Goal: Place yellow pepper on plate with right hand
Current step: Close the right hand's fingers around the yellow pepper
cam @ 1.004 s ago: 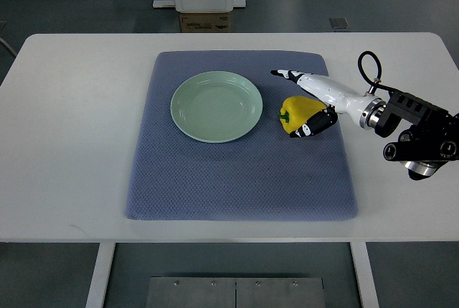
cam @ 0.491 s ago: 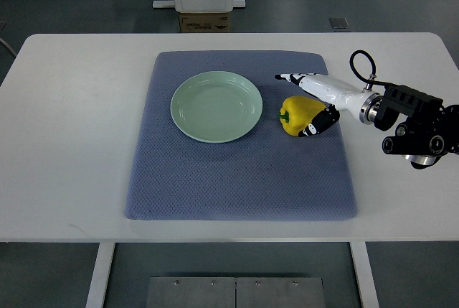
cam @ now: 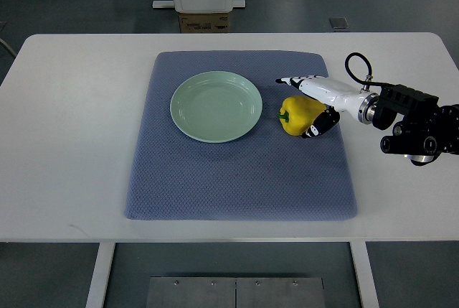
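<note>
Pepper, yellow (cam: 297, 113), sits on the blue mat (cam: 237, 171) just right of the green plate (cam: 215, 105), which holds nothing. My right hand (cam: 315, 103) is at its right side, fingers (cam: 294, 80) spread past its far edge, thumb at its near edge, not clamped. Mat lies on the white counter (cam: 72, 121).

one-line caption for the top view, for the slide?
Right hand cups the yellow pepper on the blue mat, right of the empty green plate.

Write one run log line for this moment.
right robot hand: around yellow pepper | pepper: on mat, beside plate | plate: empty
</note>
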Controlling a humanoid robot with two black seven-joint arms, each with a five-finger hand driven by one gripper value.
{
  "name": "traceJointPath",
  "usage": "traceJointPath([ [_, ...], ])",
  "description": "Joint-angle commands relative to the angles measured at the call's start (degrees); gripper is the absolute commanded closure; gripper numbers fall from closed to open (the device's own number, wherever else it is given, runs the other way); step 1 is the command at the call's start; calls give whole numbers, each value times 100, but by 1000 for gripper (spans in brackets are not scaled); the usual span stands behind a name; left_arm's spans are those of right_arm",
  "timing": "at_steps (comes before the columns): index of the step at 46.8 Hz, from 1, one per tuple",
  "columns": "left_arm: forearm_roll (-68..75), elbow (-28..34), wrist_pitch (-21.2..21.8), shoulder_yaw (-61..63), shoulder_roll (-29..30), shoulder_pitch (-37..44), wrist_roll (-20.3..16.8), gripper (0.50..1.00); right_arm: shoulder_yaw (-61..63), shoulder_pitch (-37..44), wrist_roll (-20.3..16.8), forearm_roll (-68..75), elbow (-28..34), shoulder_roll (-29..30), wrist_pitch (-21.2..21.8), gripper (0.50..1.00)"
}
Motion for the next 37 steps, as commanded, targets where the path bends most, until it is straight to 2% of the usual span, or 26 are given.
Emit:
traceJointPath([
  [1,1,0,0,0,0,-1,0,500,-66,-1,-37,0,-50,52,-7,592],
  [10,1,0,0,0,0,-1,0,500,-66,-18,-46,9,-77,69,-7,674],
  [11,1,0,0,0,0,-1,0,500,-66,-18,-46,0,-77,69,-7,695],
  [13,1,0,0,0,0,-1,0,500,-66,-27,-46,9,-77,69,-7,757],
  [19,1,0,0,0,0,-1,0,500,-57,-27,-46,9,-77,69,-25,998],
  [31,1,0,0,0,0,-1,0,500,-40,-27,-46,9,-77,60,-156,1000],
  [37,-8,0,0,0,0,-1,0,500,31,-220,-221,62,-322,95,-551,1000],
])
